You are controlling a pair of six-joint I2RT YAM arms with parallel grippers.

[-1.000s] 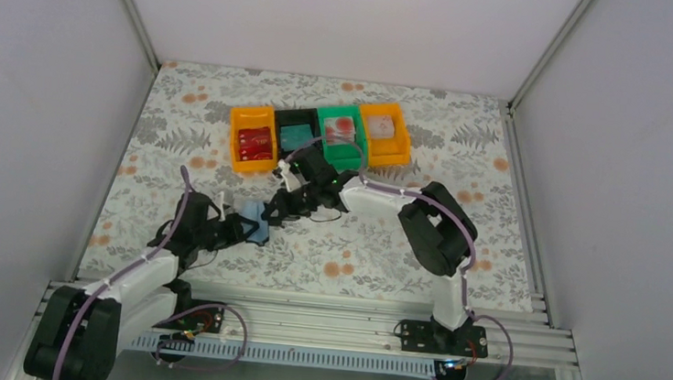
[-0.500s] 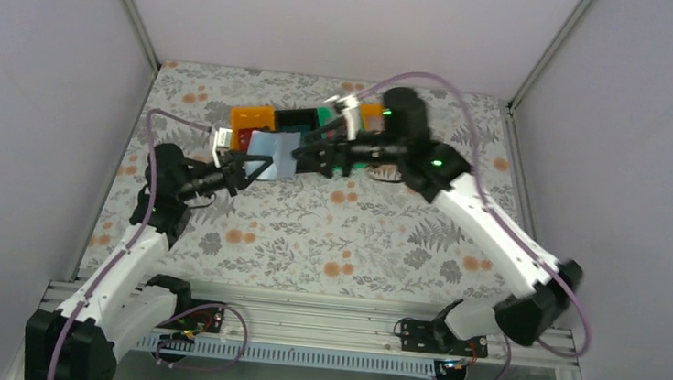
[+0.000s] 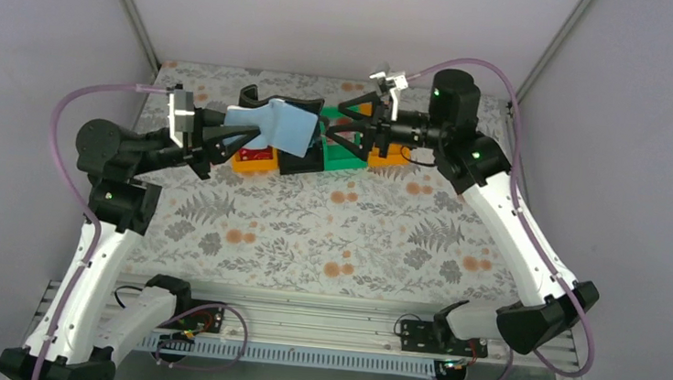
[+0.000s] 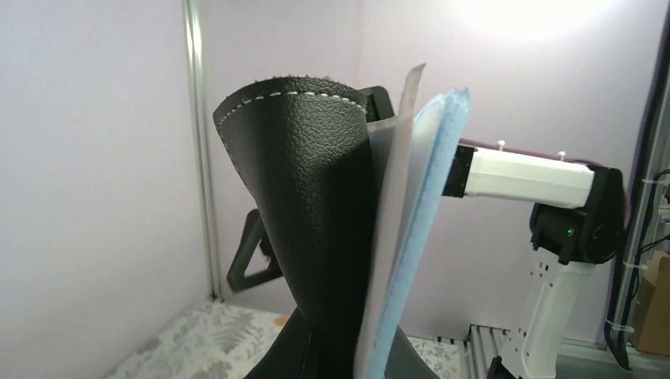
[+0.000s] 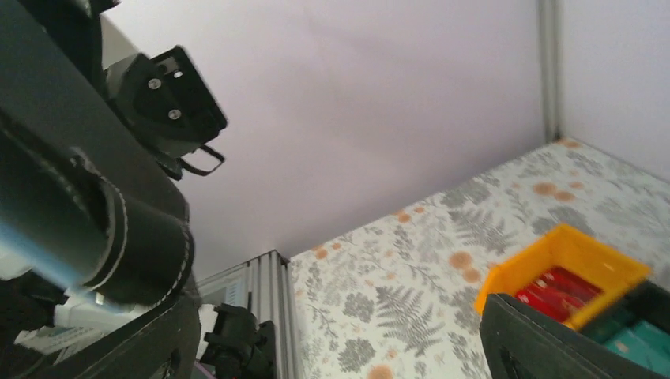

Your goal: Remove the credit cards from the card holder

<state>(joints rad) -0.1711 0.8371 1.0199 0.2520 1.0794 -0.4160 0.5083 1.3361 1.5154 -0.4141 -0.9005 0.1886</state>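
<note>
Here, above the floral-patterned bench (image 3: 338, 236), the left hand (image 3: 232, 133) is pinching the small black book-like wallet (image 3: 288, 129) aloft, presenting its thin pale blue-grey cards (image 4: 430, 181) to the right hand (image 3: 343, 128), which is spreading its fingers, probably for a pull; coloured plastic bins (image 3: 253, 159) are sitting beyond.

Left pincer (image 3: 232, 130) clamped, right pincer (image 3: 329, 122) spread
</note>
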